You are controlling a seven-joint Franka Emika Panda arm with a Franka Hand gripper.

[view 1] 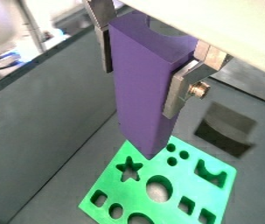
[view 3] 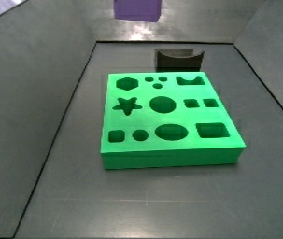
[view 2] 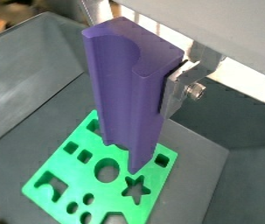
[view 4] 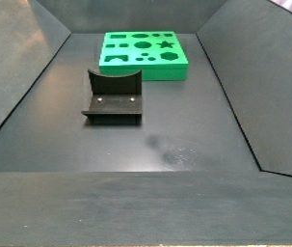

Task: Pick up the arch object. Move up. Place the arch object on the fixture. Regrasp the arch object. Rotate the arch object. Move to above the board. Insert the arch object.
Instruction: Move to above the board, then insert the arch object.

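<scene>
Grey floor, tool gripping arch object vertical, above board

I am seeing the matte purple elongated arch block hanging upright, clamped between the silver finger plates of the gripper, high above the thick bright green board with its dark star, circle and arch cutouts. The small black fixture with a curved dip is sitting empty just beside the board.
</scene>
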